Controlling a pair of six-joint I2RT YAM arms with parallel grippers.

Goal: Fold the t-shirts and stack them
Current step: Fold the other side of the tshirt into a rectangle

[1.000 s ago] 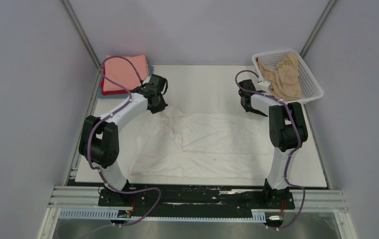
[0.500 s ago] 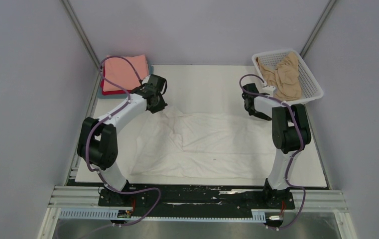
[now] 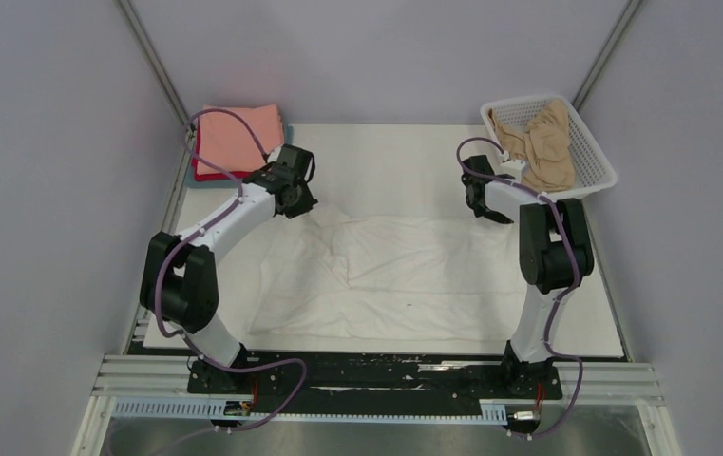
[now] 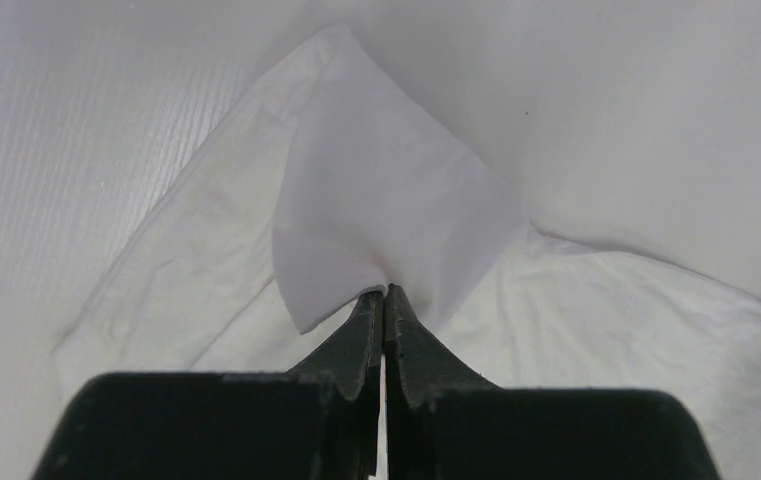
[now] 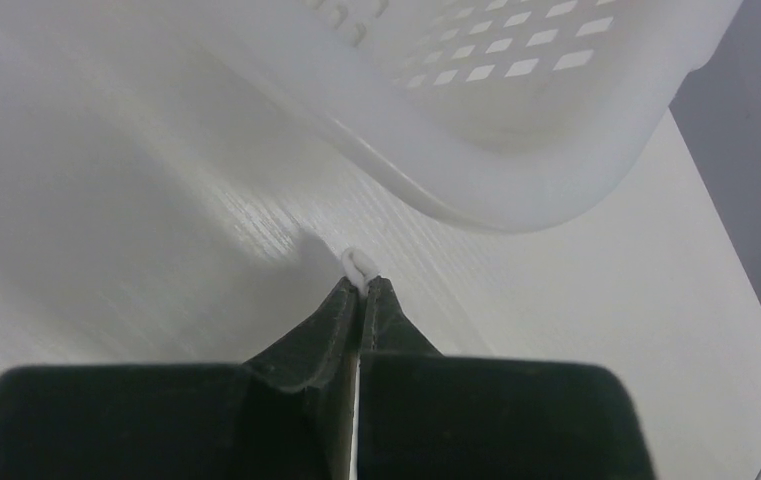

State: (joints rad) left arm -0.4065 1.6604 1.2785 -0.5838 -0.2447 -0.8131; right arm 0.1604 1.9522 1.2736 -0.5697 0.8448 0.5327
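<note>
A white t-shirt [image 3: 405, 271] lies spread across the middle of the table. My left gripper [image 3: 306, 205] [image 4: 384, 291] is shut on its far left corner, and a flap of the white t-shirt [image 4: 386, 200] stands up from the tips. My right gripper [image 3: 496, 218] [image 5: 361, 283] is shut on a small pinch of the white t-shirt [image 5: 354, 262] at the far right corner. A folded salmon-pink t-shirt [image 3: 238, 136] tops a stack with a red t-shirt [image 3: 198, 155] beneath, at the back left. A tan t-shirt [image 3: 538, 142] lies crumpled in the basket.
The white mesh basket [image 3: 593, 160] [image 5: 496, 150] stands at the back right, its rim just beyond my right gripper. Grey walls close in both sides and the back. The table's left edge [image 3: 169, 237] runs beside the left arm.
My right gripper has closed from open onto the shirt's far right edge after moving slightly right and to the front. The left gripper, still shut on its corner, has shifted a little to the left.
</note>
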